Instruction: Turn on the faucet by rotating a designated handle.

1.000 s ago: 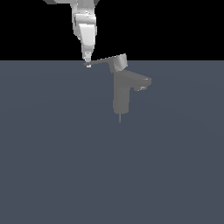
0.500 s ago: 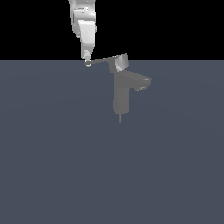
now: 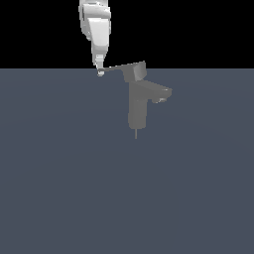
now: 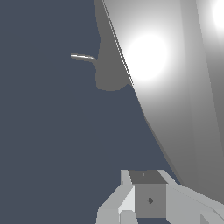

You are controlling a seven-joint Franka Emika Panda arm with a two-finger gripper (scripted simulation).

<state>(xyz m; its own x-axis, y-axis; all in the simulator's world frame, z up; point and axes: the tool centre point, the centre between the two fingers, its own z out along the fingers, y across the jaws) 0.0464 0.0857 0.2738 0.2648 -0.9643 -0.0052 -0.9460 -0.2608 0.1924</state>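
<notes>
The grey faucet stands upright in the middle of the exterior view, its short spout pointing to that view's right and a thin pin below it. The long flat handle runs from its blocky base toward the exterior view's left. My gripper hangs from above with its fingers together, the tips touching the handle's far end. In the wrist view the handle fills much of the picture as a bright slab, with the faucet body and pin beyond it and my gripper close to the slab.
A flat dark blue-grey floor spreads under and around the faucet. The white arm comes down from above at the exterior view's upper left. Nothing else stands in view.
The arm has shifted only slightly and its fingertips stay at the handle's end. The handle's angle has changed a little from a second ago.
</notes>
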